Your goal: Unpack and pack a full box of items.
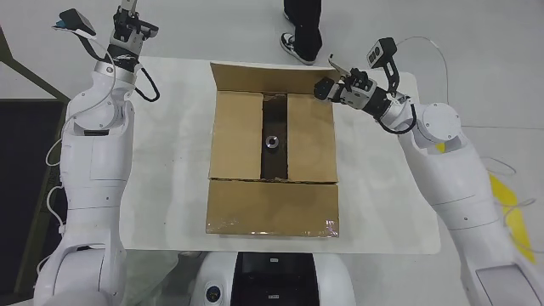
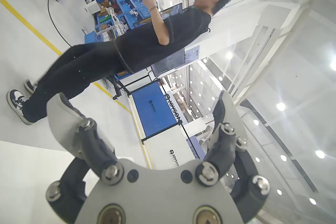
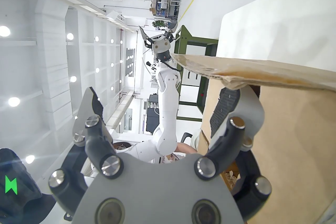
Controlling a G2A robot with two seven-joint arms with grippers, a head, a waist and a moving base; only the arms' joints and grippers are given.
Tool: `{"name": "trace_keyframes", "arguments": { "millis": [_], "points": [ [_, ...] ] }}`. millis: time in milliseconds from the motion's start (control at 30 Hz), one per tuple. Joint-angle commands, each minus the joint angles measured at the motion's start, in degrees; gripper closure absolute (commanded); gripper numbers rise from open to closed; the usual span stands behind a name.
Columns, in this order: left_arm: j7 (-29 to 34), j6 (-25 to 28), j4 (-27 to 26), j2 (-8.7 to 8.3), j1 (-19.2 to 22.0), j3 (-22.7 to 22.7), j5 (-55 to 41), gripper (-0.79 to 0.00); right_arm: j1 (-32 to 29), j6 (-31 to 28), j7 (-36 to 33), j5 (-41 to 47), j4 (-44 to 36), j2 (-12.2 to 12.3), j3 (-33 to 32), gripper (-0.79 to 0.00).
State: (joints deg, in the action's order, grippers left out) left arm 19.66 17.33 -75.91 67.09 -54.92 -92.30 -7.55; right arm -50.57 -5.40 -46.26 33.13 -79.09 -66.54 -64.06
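Both hanging open and empty, the right gripper (image 1: 328,79) is sitting at the box's (image 1: 238,127) two o'clock corner, nearer than the left gripper (image 1: 129,2).

white table (image 1: 170,153): one cardboard box (image 1: 312,136), set flat at its middle (flaps partly open, dark gap between them).

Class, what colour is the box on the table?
The box is plain brown cardboard, clearest in the top view.

Right gripper (image 3: 160,93), fingers apart, one fingertip (image 3: 226,104) at a flap edge of the cardboard box (image 3: 288,130)
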Motion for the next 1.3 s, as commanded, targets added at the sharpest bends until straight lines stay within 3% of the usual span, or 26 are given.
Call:
{"name": "trace_keyframes", "arguments": {
  "millis": [0, 367, 867, 1267],
  "points": [
    [0.0, 0.0, 0.0, 0.00, 0.0, 0.0, 0.0, -0.785, 0.0, 0.0, 0.0, 0.0, 0.0, 0.0, 0.0, -0.785],
    [0.0, 0.0, 0.0, 0.00, 0.0, 0.0, 0.0, -0.785, 2.1, 1.2, 5.9, -2.9, 0.6, -1.1, 2.8, -0.785],
    [0.0, 0.0, 0.0, 0.00, 0.0, 0.0, 0.0, -0.785, 13.2, 2.7, 14.0, 0.6, 16.8, -5.4, 8.5, -0.785],
    [0.0, 0.0, 0.0, 0.00, 0.0, 0.0, 0.0, -0.785, 19.3, 5.2, 15.7, 2.4, 28.9, -8.7, 11.8, -0.785]
  ]
}}
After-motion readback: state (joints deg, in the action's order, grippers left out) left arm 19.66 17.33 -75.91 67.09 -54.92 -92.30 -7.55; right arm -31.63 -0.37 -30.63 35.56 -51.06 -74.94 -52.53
